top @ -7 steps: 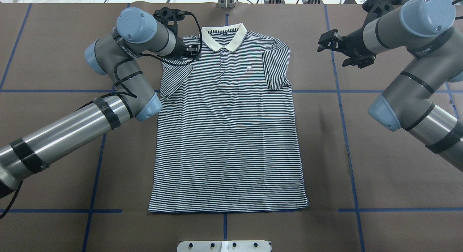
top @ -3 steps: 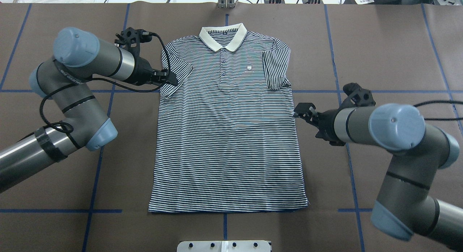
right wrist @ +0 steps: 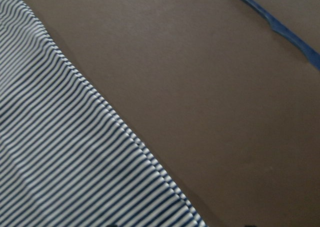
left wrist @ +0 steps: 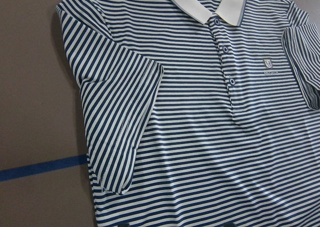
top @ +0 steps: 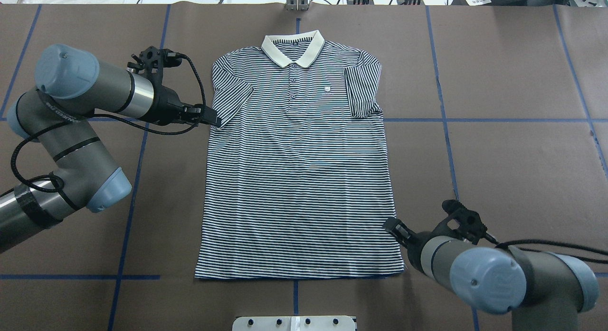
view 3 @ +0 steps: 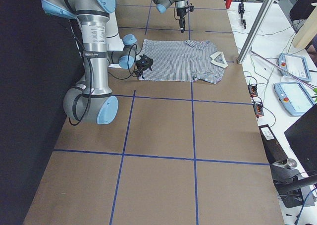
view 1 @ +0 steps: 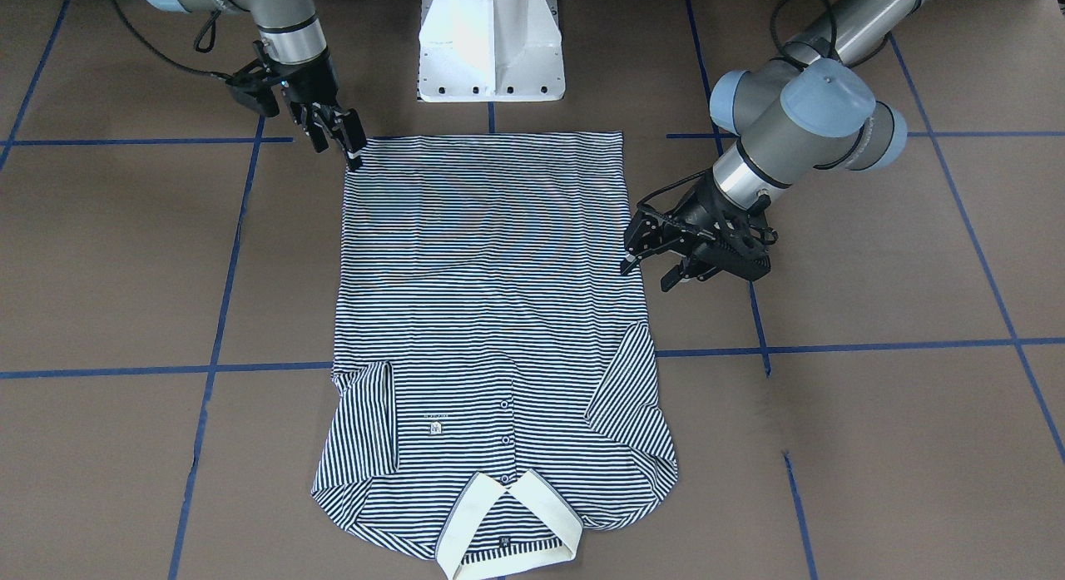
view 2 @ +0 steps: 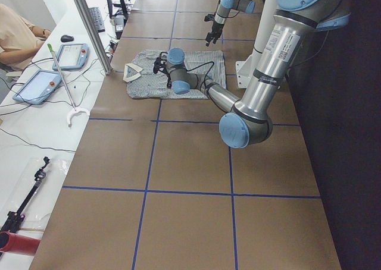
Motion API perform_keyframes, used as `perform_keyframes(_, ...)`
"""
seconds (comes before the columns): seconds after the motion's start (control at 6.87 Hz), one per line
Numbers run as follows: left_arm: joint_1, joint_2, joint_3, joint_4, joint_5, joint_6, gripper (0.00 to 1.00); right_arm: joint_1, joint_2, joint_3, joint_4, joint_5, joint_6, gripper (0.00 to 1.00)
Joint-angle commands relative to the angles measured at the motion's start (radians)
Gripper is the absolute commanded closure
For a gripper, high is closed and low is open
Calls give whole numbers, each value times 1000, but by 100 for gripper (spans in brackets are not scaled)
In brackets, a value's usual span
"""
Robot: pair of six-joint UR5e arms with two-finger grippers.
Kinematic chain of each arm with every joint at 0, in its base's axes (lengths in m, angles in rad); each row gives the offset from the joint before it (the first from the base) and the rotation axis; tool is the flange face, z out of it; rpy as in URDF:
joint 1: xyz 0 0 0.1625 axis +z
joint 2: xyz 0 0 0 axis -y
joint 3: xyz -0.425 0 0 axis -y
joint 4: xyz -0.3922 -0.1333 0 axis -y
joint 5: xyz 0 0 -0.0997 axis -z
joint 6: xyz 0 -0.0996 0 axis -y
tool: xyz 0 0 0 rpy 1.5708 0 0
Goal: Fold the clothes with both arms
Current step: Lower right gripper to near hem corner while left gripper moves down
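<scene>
Striped polo shirt (top: 299, 179) lies flat and face up on the brown surface (top: 513, 84), buttoned, collar toward the far side from the robot, hem nearest it. Left gripper (top: 211, 118) sits above the lower corner of the sleeve on its side. Its jaws are spread with the tips well above the fabric edge, not touching it. Right gripper (top: 395, 228) is low beside the shirt's side edge, near the hem corner on its side. Its jaws are spread and pinch nothing, with the shirt edge just beside them. Right wrist view shows that side edge lying straight on the surface.
</scene>
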Motion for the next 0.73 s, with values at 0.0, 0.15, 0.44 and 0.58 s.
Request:
perform_keyframes(0.0,3,4,-19,-1,7,-7,26,-74,20,9,-77,-56,100,15)
perform_keyframes(0.15,5,4,-20,0,7,-7,24,-74,16,5,-79,-56,100,16)
perform_keyframes(0.44,5,5,-20,-1,7,-7,24,-80,28,-11,-97,-52,100,16)
perform_keyframes(0.58,5,5,-21,-1,7,-7,24,-82,43,-37,-99,-50,99,17)
